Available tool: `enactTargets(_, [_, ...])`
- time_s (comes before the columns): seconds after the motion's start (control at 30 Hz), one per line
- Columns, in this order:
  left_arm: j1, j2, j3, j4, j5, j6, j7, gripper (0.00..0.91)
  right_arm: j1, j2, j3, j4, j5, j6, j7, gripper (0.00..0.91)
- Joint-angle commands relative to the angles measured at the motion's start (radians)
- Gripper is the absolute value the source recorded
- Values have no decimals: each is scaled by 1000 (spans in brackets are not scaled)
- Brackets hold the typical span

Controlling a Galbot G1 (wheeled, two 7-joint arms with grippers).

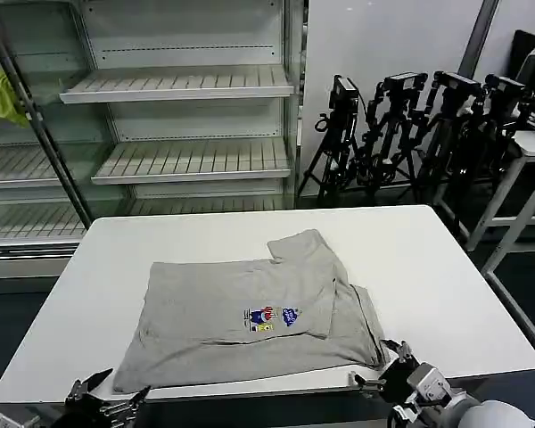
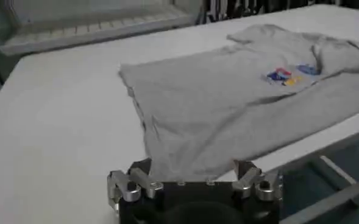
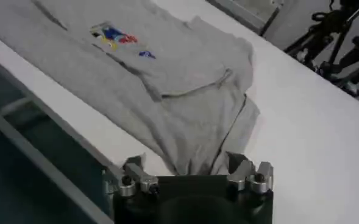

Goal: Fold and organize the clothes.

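On white table (image 1: pixel 446 267), grey T-shirt (image 1: pixel 250 321) (partly folded), both grippers just beyond its near corners

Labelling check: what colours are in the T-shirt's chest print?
Red, blue and yellow print on the grey T-shirt; clearest in the head view.

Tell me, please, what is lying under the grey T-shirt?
The grey T-shirt lies directly on the white table. Part is folded over its own lower layer. Whether anything is hidden beneath it cannot be seen, though nothing bulges.
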State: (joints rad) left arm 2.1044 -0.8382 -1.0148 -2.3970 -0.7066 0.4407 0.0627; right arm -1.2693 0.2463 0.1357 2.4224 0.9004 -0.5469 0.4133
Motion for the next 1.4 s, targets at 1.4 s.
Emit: enactTargets(1.4, [-1247,113,633,841,-108,128,5,907,862,873,-218,-1071,-112,48,-195,907])
